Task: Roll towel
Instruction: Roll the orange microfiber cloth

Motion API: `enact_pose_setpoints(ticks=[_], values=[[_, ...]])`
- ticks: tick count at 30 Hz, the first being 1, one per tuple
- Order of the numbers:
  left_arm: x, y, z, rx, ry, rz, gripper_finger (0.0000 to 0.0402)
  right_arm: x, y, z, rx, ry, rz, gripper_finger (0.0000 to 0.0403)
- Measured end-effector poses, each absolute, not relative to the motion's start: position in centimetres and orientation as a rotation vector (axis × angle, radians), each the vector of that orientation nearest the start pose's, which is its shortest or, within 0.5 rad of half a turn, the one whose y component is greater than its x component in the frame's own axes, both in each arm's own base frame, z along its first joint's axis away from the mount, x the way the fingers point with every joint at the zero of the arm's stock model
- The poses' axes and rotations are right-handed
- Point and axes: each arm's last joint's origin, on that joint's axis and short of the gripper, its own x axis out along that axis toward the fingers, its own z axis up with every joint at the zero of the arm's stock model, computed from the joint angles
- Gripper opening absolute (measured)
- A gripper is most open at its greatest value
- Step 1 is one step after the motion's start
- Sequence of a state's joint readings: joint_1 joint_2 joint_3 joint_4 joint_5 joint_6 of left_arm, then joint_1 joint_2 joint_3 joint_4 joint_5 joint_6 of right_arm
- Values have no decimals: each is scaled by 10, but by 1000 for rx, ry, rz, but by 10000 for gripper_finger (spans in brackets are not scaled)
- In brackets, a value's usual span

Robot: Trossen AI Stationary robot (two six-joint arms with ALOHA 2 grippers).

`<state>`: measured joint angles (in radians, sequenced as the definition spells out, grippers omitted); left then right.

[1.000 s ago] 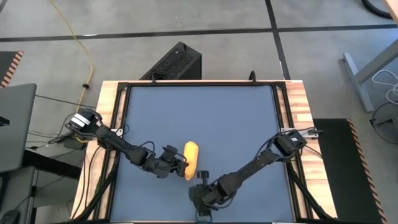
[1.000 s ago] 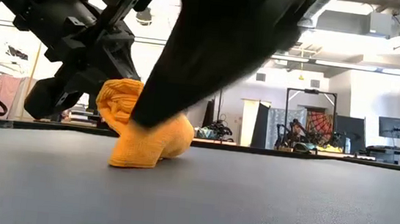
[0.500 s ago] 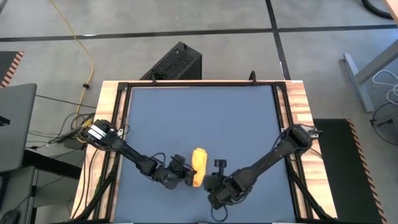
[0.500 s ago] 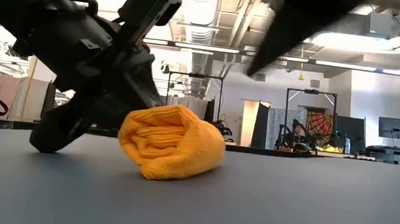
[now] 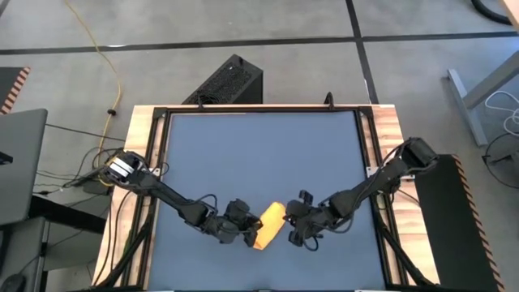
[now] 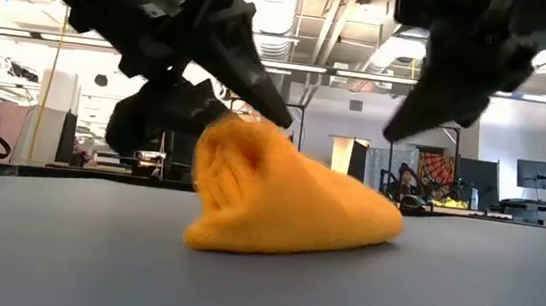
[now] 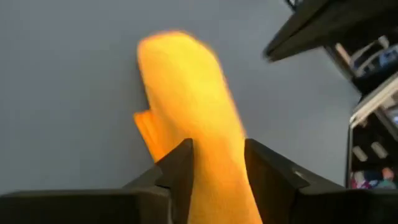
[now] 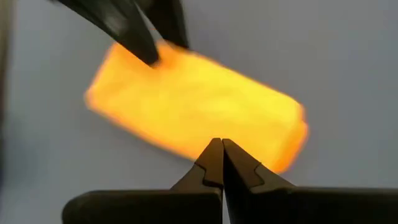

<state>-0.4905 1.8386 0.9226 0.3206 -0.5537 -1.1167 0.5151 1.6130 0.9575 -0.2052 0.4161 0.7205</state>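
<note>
The towel (image 5: 270,225) is a yellow-orange roll lying slantwise on the dark blue tabletop (image 5: 259,154), near its front edge. In the low view the towel (image 6: 288,205) rests on its long side. My left gripper (image 5: 250,233) is at the roll's near-left end, open, with one finger on either side of the towel (image 7: 186,93). My right gripper (image 5: 297,227) is shut and hovers just off the roll's far-right end. In the low view my right gripper (image 6: 406,126) stands above the cloth and apart from it. My left gripper (image 7: 217,165) straddles the roll's near-left end (image 7: 217,186), coming slanting down from the table's left and lying along the roll. The cloth fills the gap between the fingers (image 7: 180,171). Whether they touch it, I cannot tell. The roll lies on the table.
A wooden frame (image 5: 142,162) borders the tabletop. The far half of the tabletop (image 5: 259,138) is bare. A black box (image 5: 231,81) stands on the floor beyond the far edge, and cables run at the left.
My left gripper has gone toward the table's right and near edge, and its fingers have opened. The towel roll has slid the same way and turned from lying near-to-far to slanting. My right gripper has swung from the near edge toward the right and far side.
</note>
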Motion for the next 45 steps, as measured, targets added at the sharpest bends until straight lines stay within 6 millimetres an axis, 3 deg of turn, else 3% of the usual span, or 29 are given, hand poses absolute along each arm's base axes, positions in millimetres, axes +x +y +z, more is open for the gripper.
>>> enact_pose_setpoints(ticks=[6,25,33,40,42,45], values=[[328,-151,152,-815,431,336,155,283,146,189,310,746,-225,20],[319,-141,138,-615,632,376,158,288,146,193,297,698,-191,21],[309,-132,172,-449,611,345,158,286,139,206,245,669,-166,21],[298,-114,219,-295,491,274,158,282,113,222,266,594,-160,21],[297,-106,218,-321,472,257,158,280,108,217,341,590,-109,21],[296,-98,198,-385,509,166,158,275,111,201,457,628,-54,20]])
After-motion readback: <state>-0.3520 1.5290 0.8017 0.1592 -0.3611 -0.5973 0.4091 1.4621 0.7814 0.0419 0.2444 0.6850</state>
